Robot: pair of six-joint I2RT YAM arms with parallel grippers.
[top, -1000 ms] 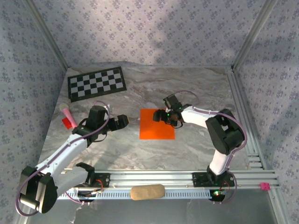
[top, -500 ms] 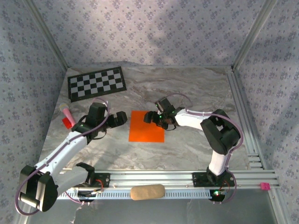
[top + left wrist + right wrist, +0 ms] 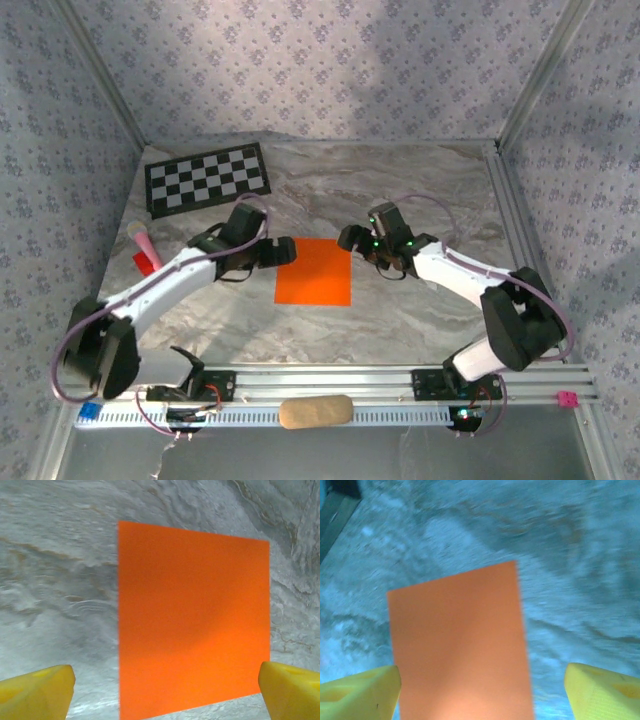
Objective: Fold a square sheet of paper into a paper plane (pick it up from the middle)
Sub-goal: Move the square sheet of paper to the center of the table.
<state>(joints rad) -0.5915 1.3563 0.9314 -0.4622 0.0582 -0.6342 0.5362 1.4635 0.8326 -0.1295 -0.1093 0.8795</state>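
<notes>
**Standing on both sides of the square sheet of paper (image 3: 313, 271)**

It lay flat in the middle of the marble table (image 3: 430, 195). The left gripper (image 3: 282, 251) sat at its left edge, jaws wide apart. The right gripper (image 3: 350, 238) sat by its far right corner, jaws wide apart too.

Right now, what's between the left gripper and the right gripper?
The orange paper, lying flat on the table. In the top view its far edge spans the gap between the left gripper and the right gripper.
</notes>
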